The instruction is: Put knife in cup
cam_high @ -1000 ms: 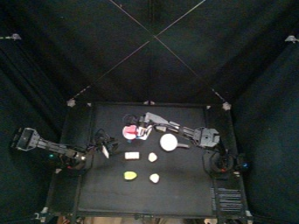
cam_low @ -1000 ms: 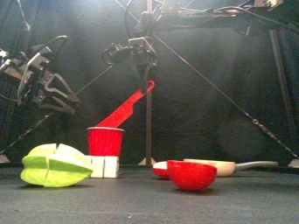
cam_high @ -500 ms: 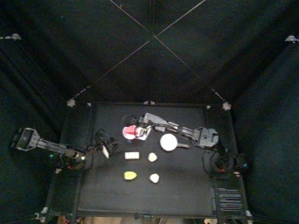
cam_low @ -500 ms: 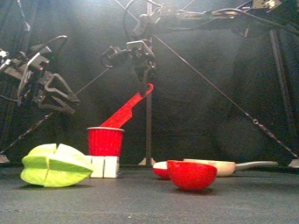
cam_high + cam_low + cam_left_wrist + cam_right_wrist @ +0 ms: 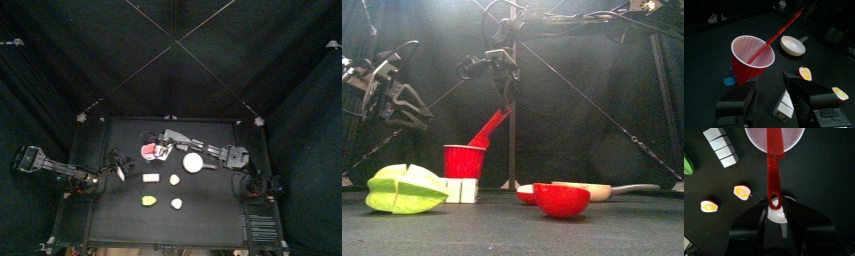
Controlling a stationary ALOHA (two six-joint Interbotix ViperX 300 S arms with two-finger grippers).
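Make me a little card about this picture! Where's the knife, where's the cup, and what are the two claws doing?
knife: red, slanted, lower end inside the cup, leaning on its rim
cup: upright, red outside, white inside
right gripper: over the knife's top end, open
left gripper: open, holding nothing, off to the side
green lump: on the table in front of the cup
red apple half: on the table, apart from the cup

A slim red knife (image 5: 488, 129) leans tilted inside the upright red cup (image 5: 462, 161), its lower end down against the pale inner wall, its upper end sticking out well above the rim.
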